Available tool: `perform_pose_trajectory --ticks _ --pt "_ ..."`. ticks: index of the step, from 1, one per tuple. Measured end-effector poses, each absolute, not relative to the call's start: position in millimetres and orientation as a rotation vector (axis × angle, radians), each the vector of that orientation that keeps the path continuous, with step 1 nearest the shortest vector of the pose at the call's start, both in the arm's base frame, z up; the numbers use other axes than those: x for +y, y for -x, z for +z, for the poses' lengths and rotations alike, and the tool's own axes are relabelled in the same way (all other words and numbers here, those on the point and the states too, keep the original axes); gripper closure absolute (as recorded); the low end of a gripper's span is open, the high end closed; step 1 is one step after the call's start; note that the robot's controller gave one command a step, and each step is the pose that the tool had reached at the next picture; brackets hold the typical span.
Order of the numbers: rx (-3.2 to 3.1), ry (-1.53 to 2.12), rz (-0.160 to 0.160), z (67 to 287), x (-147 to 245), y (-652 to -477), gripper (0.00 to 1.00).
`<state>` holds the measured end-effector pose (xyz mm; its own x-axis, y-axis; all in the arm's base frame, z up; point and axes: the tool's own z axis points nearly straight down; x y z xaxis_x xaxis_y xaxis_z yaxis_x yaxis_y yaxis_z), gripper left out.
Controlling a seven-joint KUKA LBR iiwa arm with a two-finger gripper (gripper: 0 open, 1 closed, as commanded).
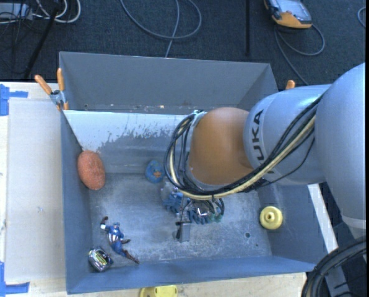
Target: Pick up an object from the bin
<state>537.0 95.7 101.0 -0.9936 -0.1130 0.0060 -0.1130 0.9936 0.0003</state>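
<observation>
My gripper (pixel 182 229) hangs low over the middle of the bin floor, below the arm's orange cover. Just up and left of it lies a small blue thing with an orange patch (pixel 153 172), partly hidden by the cables. More blue shows at the gripper's left side (pixel 172 201); I cannot tell whether that is a loose thing or part of the robot. A yellow round knob-like piece (pixel 271 217) rests on the floor to the gripper's right. Nothing can be seen held.
An orange-brown oval lump (pixel 91 169) lies against the left wall. A small blue figure (pixel 116 235) and a little can lie in the front left corner. The arm and its cover hide the bin's back right part.
</observation>
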Motion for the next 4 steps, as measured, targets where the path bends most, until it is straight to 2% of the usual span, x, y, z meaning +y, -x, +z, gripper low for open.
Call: perform_pose_trajectory --ticks 1,2,3,4 --pt "-3.113 -0.417 -0.001 134.6 70.5 -543.0 0.0" --pt "-3.135 -0.153 -0.001 126.0 59.4 -538.5 1.0" --pt "-3.135 -0.15 -0.001 125.5 59.1 -538.3 0.0" --pt "-3.135 -0.148 -0.001 125.6 59.0 -538.4 0.0"
